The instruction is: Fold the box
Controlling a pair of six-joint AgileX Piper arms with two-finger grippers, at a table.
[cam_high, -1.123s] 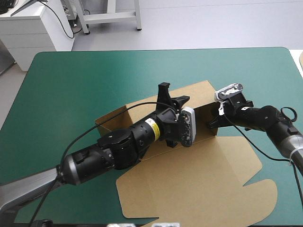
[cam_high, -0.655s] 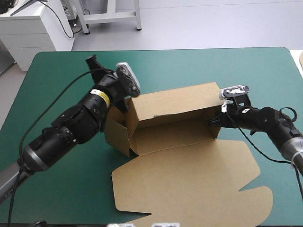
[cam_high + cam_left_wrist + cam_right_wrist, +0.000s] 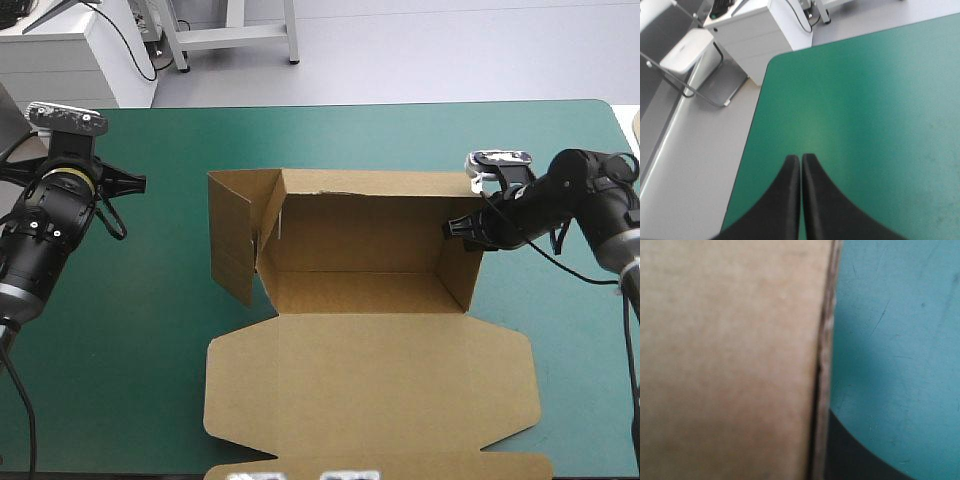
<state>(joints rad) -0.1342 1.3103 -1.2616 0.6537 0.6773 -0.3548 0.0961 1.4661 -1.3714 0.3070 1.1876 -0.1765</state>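
From above, the box (image 3: 365, 250) sits about midway across the worktop (image 3: 150, 330), an open tray of brown board on the teal-green cover (image 3: 350, 140). Its back wall (image 3: 370, 205) and right wall (image 3: 468, 275) stand raised, and its left end flap (image 3: 232, 245) swings outward, not tucked. The lid (image 3: 370, 385) lies flat on the cover and reaches toward the near edge. The right gripper (image 3: 455, 228) is at the far end of the right wall, touching the board. The left gripper (image 3: 72, 150) hangs raised near the worktop's far left corner, well apart from the box. In the left wrist view, the left gripper (image 3: 801, 162) has its two black fingers (image 3: 785, 200) pressed together into one pointed arch with nothing between them. Bare teal-green cover (image 3: 880, 100) lies ahead of it, with the worktop's rounded corner (image 3: 771, 62) beyond. In the right wrist view, brown board of the box (image 3: 730, 360) fills one side very close up. Its cut edge (image 3: 822, 365) runs straight away from the gripper, with teal-green cover (image 3: 890, 315) on the other side. A dark shape beside that edge looks like one black finger (image 3: 850, 455). Its partner is hidden behind the board, so the right gripper appears clamped on the wall.
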